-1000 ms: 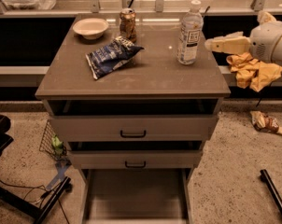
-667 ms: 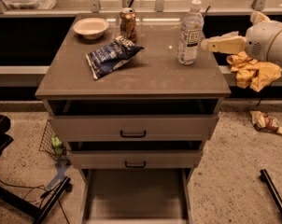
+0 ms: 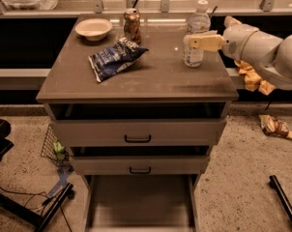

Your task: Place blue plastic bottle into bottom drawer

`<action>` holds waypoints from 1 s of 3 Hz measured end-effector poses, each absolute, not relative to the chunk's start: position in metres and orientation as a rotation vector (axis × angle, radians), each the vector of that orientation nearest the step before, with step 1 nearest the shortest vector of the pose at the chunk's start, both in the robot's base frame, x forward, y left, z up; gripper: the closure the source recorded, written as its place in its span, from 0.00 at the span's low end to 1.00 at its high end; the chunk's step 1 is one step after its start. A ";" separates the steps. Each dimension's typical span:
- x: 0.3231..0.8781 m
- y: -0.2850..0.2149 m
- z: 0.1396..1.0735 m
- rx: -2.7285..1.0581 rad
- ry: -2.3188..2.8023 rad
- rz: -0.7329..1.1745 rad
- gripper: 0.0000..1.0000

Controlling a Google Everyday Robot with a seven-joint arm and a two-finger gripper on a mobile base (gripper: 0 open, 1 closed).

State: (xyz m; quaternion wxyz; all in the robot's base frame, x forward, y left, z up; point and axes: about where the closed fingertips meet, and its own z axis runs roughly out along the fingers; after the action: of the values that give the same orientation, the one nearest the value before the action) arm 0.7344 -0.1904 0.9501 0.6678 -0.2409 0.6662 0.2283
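Observation:
The blue plastic bottle (image 3: 196, 57), clear with a white cap, stands upright on the right back part of the cabinet top (image 3: 151, 76). My gripper (image 3: 202, 35) reaches in from the right at mid-bottle height. One cream finger (image 3: 204, 42) crosses in front of the bottle and the other finger (image 3: 230, 21) shows behind and to its right, so the jaws stand apart around the bottle. The bottom drawer (image 3: 141, 202) is pulled out below the cabinet, its flat grey floor bare.
A brown drink can (image 3: 132, 25), a white bowl (image 3: 93, 28) and a blue-and-white snack bag (image 3: 114, 58) sit on the cabinet top to the left. The two upper drawers (image 3: 137, 132) are slightly open. Yellow cloth (image 3: 252, 76) and a wrapper (image 3: 275, 126) lie at the right.
My gripper has moved left from beside the bottle until its near finger crosses in front of the bottle. The bottle has not moved.

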 end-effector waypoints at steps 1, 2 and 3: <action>0.762 -0.171 0.939 -0.541 1.480 0.524 0.15; 0.779 -0.154 0.931 -0.565 1.450 0.510 0.39; 0.779 -0.152 0.931 -0.568 1.449 0.513 0.61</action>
State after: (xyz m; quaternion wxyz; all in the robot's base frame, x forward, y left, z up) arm 0.7790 -0.1522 0.9310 0.6827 -0.2531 0.6462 0.2286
